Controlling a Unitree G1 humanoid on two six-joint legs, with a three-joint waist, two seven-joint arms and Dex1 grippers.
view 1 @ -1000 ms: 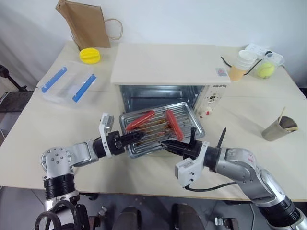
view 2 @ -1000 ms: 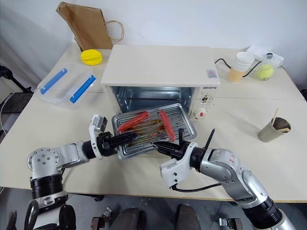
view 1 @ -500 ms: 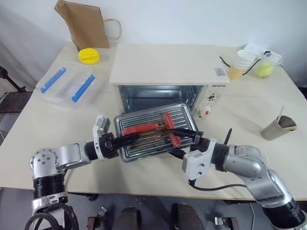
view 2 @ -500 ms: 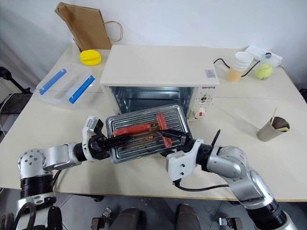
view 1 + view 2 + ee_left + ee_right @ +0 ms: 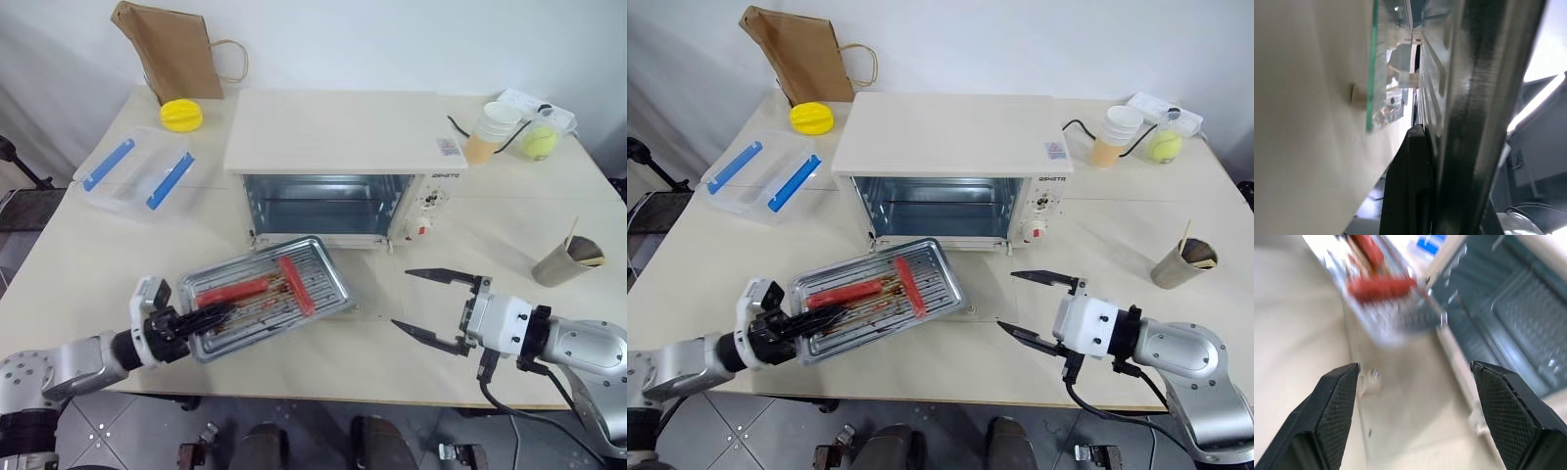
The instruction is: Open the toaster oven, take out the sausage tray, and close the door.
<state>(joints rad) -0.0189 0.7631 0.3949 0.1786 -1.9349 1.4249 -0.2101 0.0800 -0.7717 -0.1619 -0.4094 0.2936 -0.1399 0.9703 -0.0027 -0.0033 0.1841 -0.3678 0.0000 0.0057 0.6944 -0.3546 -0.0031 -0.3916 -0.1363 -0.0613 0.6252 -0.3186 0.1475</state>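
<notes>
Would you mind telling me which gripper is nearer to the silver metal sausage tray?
Left. The left gripper is shut on the silver metal sausage tray at its near-left edge; the right gripper hangs open, apart, off its right end.

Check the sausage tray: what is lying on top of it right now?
Two red sausages lie on the sausage tray, amid brown grease stains. The left gripper covers the tray's near-left rim.

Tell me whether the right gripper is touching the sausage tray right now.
Apart. The left eye view shows the open right gripper off to the side of the sausage tray, bare table between them.
</notes>
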